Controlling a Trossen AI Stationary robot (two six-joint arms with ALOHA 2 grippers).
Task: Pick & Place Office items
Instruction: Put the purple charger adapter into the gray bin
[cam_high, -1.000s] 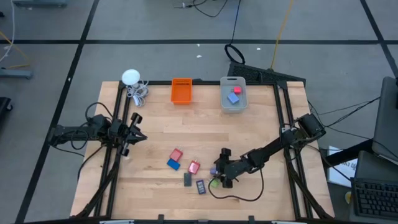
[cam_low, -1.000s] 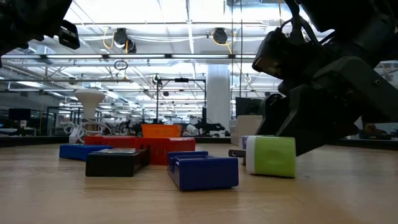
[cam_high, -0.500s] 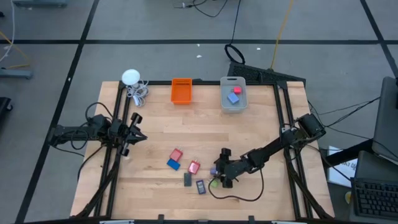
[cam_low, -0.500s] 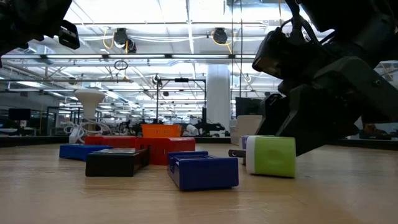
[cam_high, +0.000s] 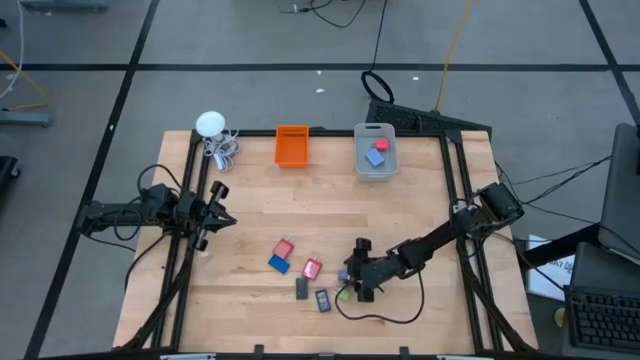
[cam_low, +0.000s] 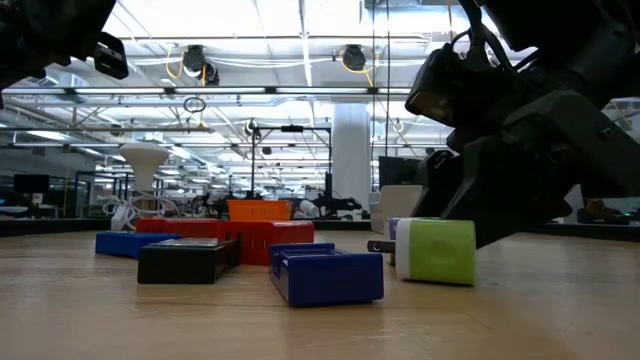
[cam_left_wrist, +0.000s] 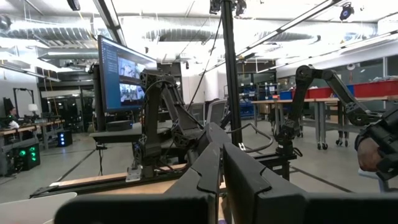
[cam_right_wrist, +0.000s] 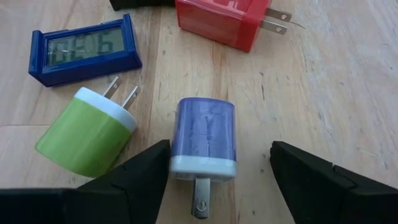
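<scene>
Two bins (cam_high: 291, 146), one white gadget (cam_high: 210, 124), and about nine small office items (cam_high: 310, 268).

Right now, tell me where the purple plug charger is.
In the right wrist view the purple charger lies on the table between the right pincer's open fingers, beside the green charger.

Charger (cam_right_wrist: 204, 138) beside plug (cam_right_wrist: 86, 132) — not touching

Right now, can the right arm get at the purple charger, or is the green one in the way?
Probably yes. The right gripper is open with the purple charger lying between its fingers on the table. The green charger lies beside it, outside one finger, with only a narrow gap.
</scene>
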